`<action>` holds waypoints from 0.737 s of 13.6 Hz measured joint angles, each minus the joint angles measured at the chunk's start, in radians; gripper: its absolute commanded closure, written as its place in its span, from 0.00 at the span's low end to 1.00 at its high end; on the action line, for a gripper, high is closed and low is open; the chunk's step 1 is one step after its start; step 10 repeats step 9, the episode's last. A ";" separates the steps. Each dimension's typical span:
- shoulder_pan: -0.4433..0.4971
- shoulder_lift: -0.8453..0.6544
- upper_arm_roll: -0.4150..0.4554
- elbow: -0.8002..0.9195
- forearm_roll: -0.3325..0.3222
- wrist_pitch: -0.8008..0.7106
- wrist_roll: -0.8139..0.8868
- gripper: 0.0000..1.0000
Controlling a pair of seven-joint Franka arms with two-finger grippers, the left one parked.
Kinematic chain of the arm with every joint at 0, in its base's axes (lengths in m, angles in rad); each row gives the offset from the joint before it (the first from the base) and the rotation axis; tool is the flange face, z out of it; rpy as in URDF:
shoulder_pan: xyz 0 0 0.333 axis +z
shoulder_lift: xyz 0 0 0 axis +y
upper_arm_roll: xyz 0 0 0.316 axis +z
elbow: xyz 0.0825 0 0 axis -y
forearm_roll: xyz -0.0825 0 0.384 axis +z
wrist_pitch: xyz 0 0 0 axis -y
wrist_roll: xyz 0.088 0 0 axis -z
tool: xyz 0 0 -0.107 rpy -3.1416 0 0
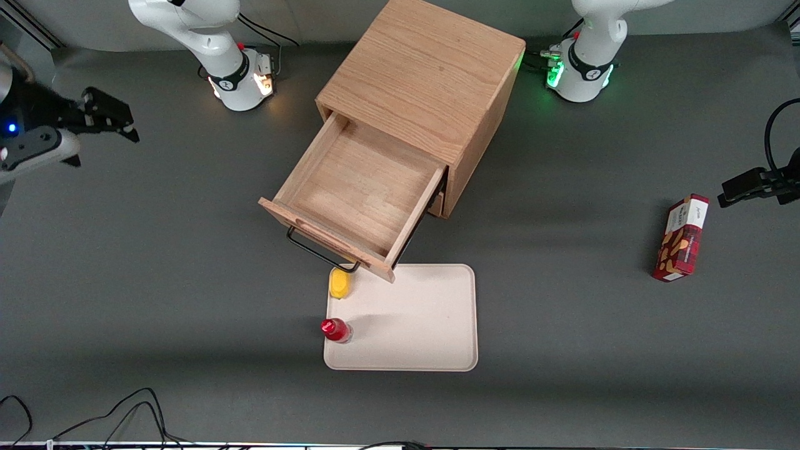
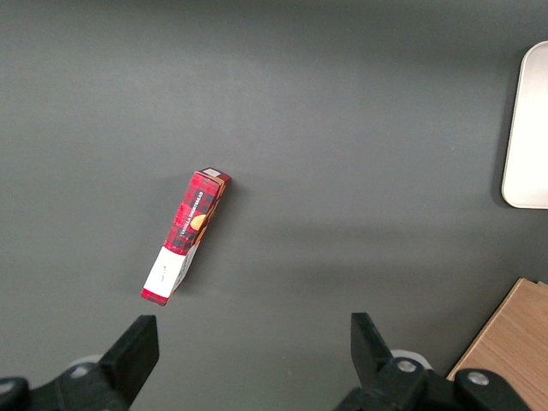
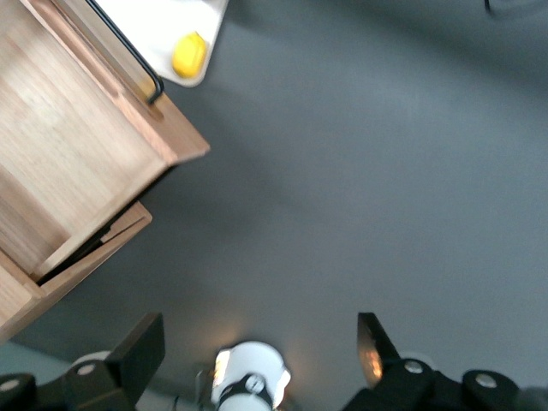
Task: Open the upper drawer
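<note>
- Upper drawer [image 1: 359,187] stood pulled far out of the cabinet [image 1: 431,81], its black handle [image 1: 319,253] over the tray's [image 1: 431,337] corner.
- Gripper [image 1: 109,115] hung with fingers spread, well clear, toward the working arm's desk end.
- Only the front view showed the red bottle [image 1: 335,330]; the right wrist view caught the yellow item [image 3: 189,54].

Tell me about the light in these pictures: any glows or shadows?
Front view: a green glow on one arm base, warm light on the other; soft shadows beside the cabinet and under the open upper drawer. The gripper hangs open, away from it. Right wrist view: slightly soft.
</note>
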 measured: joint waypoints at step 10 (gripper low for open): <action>0.004 -0.448 -0.135 -0.694 0.024 0.287 0.057 0.00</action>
